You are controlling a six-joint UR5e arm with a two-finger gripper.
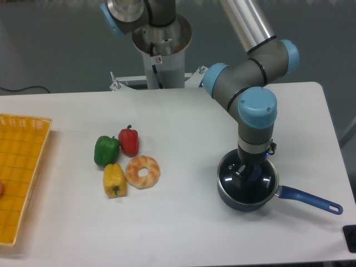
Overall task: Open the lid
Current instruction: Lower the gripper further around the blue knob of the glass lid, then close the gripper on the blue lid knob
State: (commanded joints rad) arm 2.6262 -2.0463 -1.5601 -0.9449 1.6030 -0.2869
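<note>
one arm reaches down from the far side over the right part of the white table [183, 233]; its gripper [248, 177] is lowered straight onto the dark blue saucepan [245, 201], which sits near the right, its long blue handle [308, 201] pointing right and slightly toward the near edge; the lid [229, 178] lies flat on the saucepan, glass with a thin rim showing around the wrist, seated and level as far as can be seen; a bit of blue between the fingertips looks like the lid's knob [255, 177], mostly hidden by the gripper body; the fingers stand on either side of that blue bit, but whether they are clenched on it or merely around it cannot be told from this view; left of the pan, well apart from it, a cluster of toy food: a green pepper [107, 150] touching a red pepper [129, 141] just to its right, a yellow pepper [114, 180] nearer, and a glazed ring doughnut [143, 172] just beside the yellow one on the right; a yellow mesh basket [22, 167] at the far left edge, partly out of view; the arm's base pedestal [162, 50] stands at the far edge, bearing a small sticker with a red mark, too small to read; no other writing legible.
</note>
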